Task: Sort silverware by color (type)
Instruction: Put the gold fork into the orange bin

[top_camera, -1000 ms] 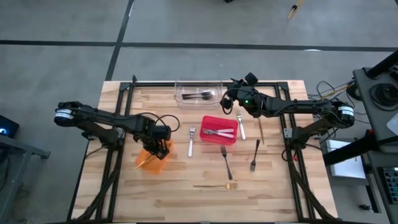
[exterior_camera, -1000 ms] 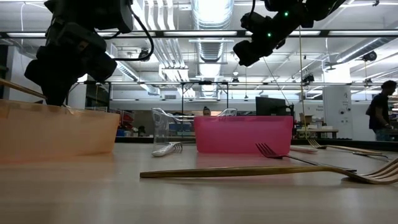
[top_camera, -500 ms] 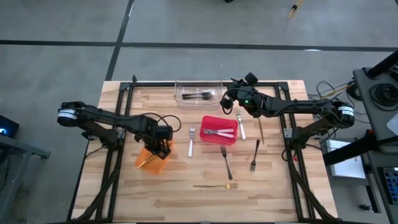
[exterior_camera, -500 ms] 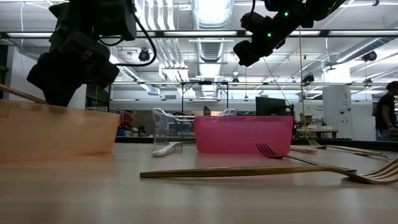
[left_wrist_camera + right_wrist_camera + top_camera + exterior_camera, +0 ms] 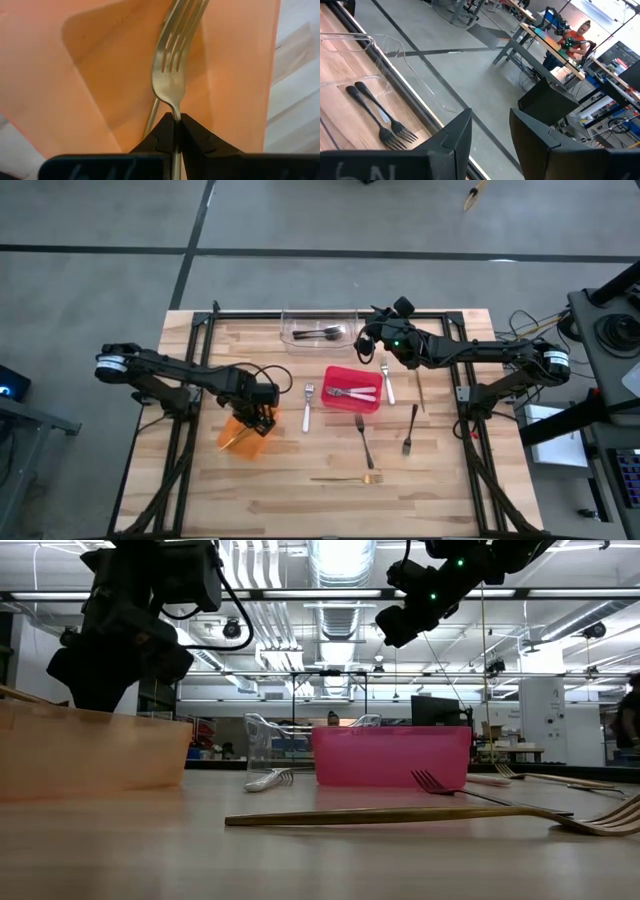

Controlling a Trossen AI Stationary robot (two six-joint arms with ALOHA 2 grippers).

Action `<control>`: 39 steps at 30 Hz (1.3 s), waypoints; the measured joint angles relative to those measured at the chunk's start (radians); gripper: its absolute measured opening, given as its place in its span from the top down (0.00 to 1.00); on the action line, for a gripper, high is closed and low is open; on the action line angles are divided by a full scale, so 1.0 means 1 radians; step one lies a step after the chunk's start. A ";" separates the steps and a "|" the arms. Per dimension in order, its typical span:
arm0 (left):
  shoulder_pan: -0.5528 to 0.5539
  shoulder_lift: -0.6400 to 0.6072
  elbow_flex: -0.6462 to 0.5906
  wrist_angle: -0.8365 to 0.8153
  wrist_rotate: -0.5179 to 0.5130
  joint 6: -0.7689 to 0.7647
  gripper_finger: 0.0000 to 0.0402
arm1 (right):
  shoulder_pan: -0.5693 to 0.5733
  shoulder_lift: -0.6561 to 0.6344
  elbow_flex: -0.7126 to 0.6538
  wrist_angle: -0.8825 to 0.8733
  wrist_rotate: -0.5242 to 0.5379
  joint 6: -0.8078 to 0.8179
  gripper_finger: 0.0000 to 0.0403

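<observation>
My left gripper (image 5: 260, 420) hangs over the orange bin (image 5: 236, 442), shut on a gold fork (image 5: 176, 60) whose tines point into the bin. A second gold handle (image 5: 150, 117) lies in the bin beneath it. My right gripper (image 5: 368, 340) waits open beside the clear bin (image 5: 290, 332), which holds two black forks (image 5: 380, 122). The red bin (image 5: 334, 402) holds silver forks (image 5: 351, 392). Loose on the table lie silver forks (image 5: 307, 408) (image 5: 387, 383), black forks (image 5: 364, 440) (image 5: 410, 430) and a gold fork (image 5: 347, 478). My left gripper pinches the gold fork between its two fingers at the neck (image 5: 176, 116), just behind the tines. The fingers come from above, slanting down into the orange bin, and lie along the handle. Whether the tines touch the bin's floor, I cannot tell.
A thin utensil (image 5: 420, 388) lies near the right frame rail. The three bins stand in the table's far and middle part; the near part holds only the gold fork. Black frame rails run along the table's left, right and far edges. A person stands in the room beyond.
In the low view the gold handle sticking out over the orange bin's rim has sunk lower toward the rim, and my left gripper has shifted a little above the bin. It stays shut on the fork.
</observation>
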 joint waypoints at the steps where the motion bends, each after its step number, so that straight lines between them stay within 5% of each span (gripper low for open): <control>1: 0.000 0.000 0.000 0.000 -0.011 0.000 1.00 | 0.000 0.000 0.000 0.000 0.000 0.000 0.69; 22: 0.000 0.000 -0.045 0.037 -0.022 -0.021 1.00 | 0.000 0.000 0.000 -0.002 0.000 0.002 0.69; 39: 0.000 -0.003 -0.080 0.026 -0.047 0.136 1.00 | -0.022 0.000 0.000 -0.024 -0.026 -0.011 0.69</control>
